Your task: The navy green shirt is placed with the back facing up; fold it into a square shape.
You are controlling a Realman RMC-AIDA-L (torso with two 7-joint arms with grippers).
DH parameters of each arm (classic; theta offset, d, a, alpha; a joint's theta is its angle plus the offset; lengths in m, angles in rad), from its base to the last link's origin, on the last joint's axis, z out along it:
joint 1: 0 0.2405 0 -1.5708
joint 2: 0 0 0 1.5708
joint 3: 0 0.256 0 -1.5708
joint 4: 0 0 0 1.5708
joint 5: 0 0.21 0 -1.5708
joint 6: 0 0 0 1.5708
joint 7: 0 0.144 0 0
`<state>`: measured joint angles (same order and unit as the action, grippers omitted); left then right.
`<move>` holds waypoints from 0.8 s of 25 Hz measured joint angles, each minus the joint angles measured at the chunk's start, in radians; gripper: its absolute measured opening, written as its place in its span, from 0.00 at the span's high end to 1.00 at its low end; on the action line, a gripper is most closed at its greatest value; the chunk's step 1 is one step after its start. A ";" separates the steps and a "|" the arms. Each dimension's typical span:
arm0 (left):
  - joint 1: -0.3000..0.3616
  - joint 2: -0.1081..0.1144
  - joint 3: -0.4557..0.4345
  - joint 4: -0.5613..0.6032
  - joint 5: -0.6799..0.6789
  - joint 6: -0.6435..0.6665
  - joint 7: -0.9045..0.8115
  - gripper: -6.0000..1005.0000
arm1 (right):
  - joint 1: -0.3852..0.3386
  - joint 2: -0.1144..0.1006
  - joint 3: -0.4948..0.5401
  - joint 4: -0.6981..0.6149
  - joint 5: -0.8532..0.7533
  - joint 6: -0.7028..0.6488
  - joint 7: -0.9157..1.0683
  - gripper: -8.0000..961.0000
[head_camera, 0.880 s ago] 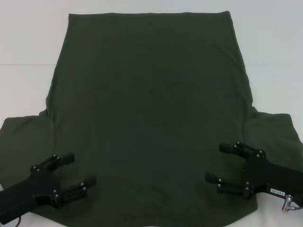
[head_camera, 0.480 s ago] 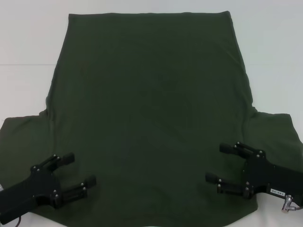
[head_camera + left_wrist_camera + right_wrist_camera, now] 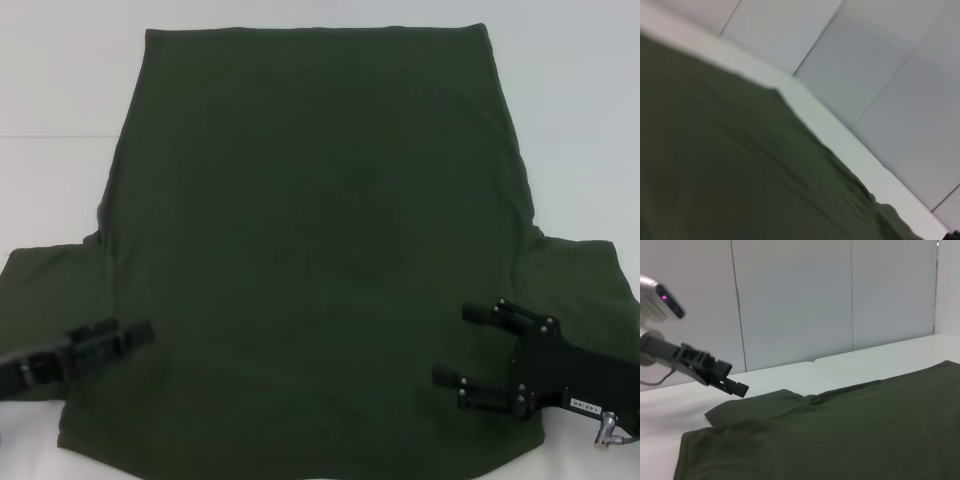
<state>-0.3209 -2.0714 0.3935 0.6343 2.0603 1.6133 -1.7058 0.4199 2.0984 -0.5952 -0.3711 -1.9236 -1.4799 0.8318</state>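
So far nothing had been folded; the large dark olive-green cotton T-shirt (image 3: 315, 240) lay spread flat, plain back up, on the white table (image 3: 60, 80), both sleeves out; every fold remained; its long axis ran from the near collar end to the far hem; the left claw (image 3: 105, 340) hovered edge-on over the left sleeve, its opening impossible to tell; the right claw (image 3: 468, 345) stood wide by the right sleeve.

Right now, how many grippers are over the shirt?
2. Left gripper at the navy green shirt's near-left sleeve; right gripper, open, above its near-right corner.
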 joint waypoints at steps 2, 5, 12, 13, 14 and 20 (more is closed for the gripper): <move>-0.016 0.022 0.000 0.022 0.028 0.019 -0.129 0.06 | 0.001 0.000 0.000 0.004 0.000 0.000 0.000 0.03; -0.029 0.037 -0.003 0.109 0.065 0.041 -0.306 0.06 | 0.004 0.000 0.000 0.010 0.000 0.004 0.000 0.03; -0.077 0.099 0.022 0.326 0.251 0.081 -0.715 0.06 | 0.014 0.000 -0.003 0.013 0.000 0.000 0.002 0.03; -0.085 0.109 0.026 0.344 0.282 0.085 -0.753 0.06 | 0.014 0.000 -0.005 0.013 0.000 0.000 0.003 0.03; -0.094 0.119 0.028 0.361 0.325 0.087 -0.792 0.06 | 0.015 0.000 -0.005 0.014 0.000 0.000 0.003 0.03; -0.124 0.145 0.030 0.377 0.489 0.064 -0.885 0.06 | 0.016 0.000 -0.001 0.016 0.001 0.000 0.006 0.03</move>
<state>-0.4454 -1.9260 0.4237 1.0113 2.5497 1.6770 -2.5912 0.4359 2.0984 -0.5958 -0.3556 -1.9225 -1.4804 0.8383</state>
